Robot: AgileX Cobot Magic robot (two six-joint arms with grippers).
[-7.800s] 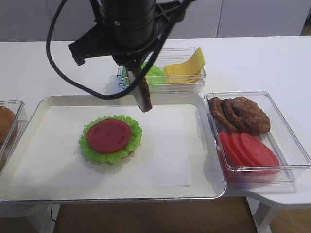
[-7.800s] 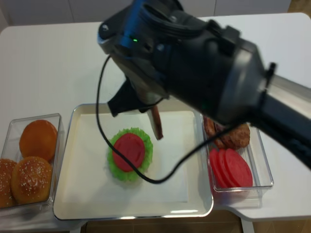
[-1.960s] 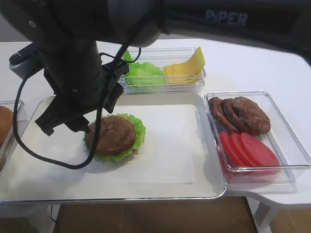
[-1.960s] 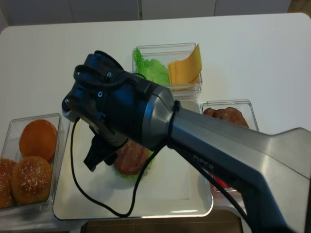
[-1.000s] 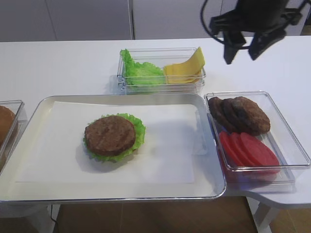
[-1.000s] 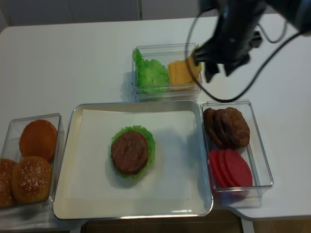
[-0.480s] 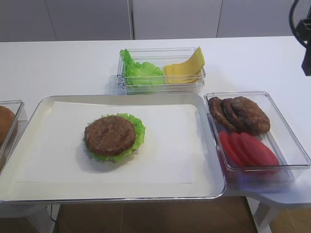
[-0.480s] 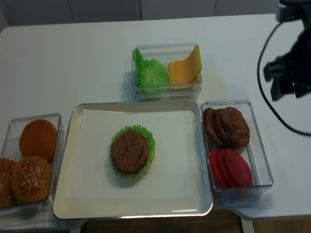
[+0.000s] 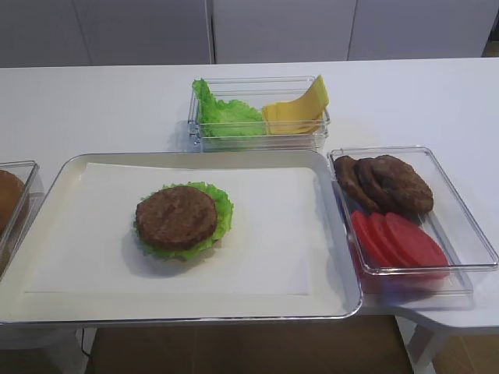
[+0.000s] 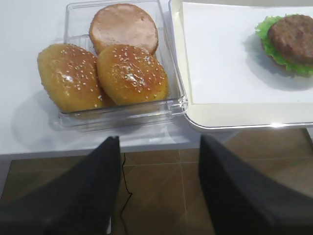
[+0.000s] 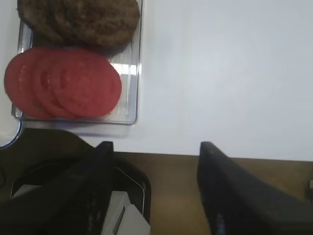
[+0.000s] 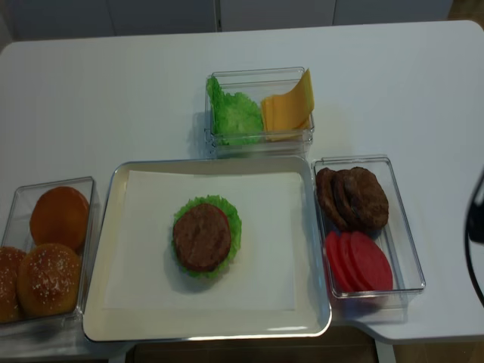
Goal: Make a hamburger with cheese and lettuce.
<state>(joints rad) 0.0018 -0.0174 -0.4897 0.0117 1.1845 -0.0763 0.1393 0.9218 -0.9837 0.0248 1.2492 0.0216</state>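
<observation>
Patty now tops hamburger (image 9: pixel 182 220); right tool (image 11: pixel 154 147) pulled back.

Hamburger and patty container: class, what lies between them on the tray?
Only bare white paper and the tray rim separate the hamburger from the patty container, clearest in both high views.

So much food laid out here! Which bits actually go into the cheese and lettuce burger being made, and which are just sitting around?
Part of the job:
- layered hamburger with frilly green rim and brown patty on top
- pale yellow square cheese slices
- ruffled bright green lettuce leaves
- sesame buns

Just lying about:
- loose brown patties
- red tomato slices
</observation>
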